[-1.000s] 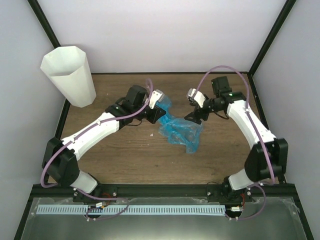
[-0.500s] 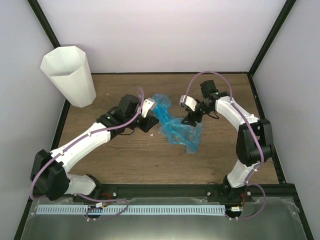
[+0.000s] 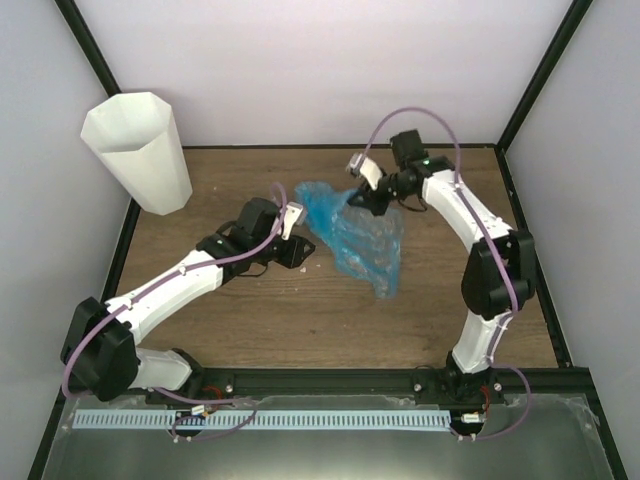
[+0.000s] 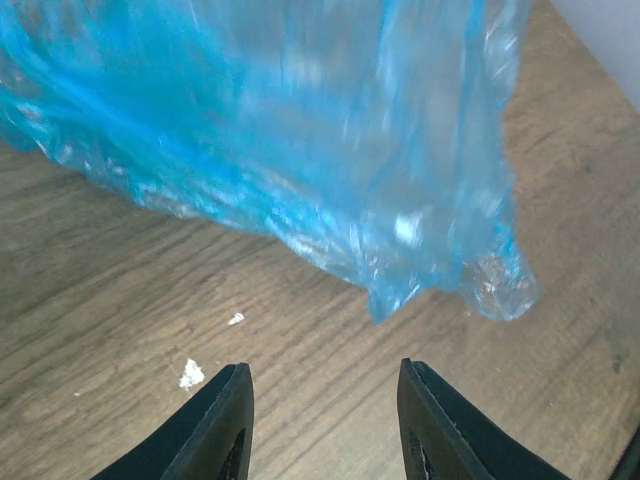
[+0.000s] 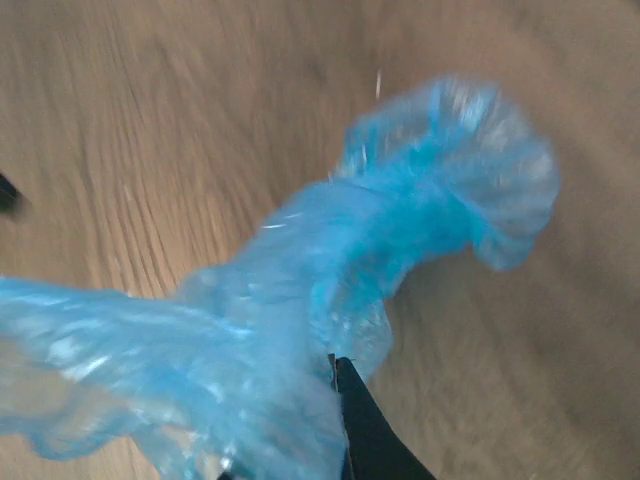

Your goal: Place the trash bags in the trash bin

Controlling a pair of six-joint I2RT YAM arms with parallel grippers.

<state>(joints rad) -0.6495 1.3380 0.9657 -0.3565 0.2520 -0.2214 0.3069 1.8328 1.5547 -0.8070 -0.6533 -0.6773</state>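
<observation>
I saw the right gripper (image 3: 358,196) clamped tight on a twisted neck of the wrinkly, glossy light-blue trash bag (image 3: 366,238). Its loose film draped onto the wood-grain table (image 3: 300,320) mid-scene, well apart from the faceted white trash bin (image 3: 137,150) at the far left. The left wrist view showed the left gripper (image 4: 320,378) parted around nothing, the bag's crinkled corner just beyond its fingers (image 4: 225,420).

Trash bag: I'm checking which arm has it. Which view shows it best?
Top external: the whole trash bag hangs from the shut right gripper, apart from the left gripper. Left wrist shows only its blurred lower edge beyond open fingers; right wrist, bunched film at the jaws.
</observation>
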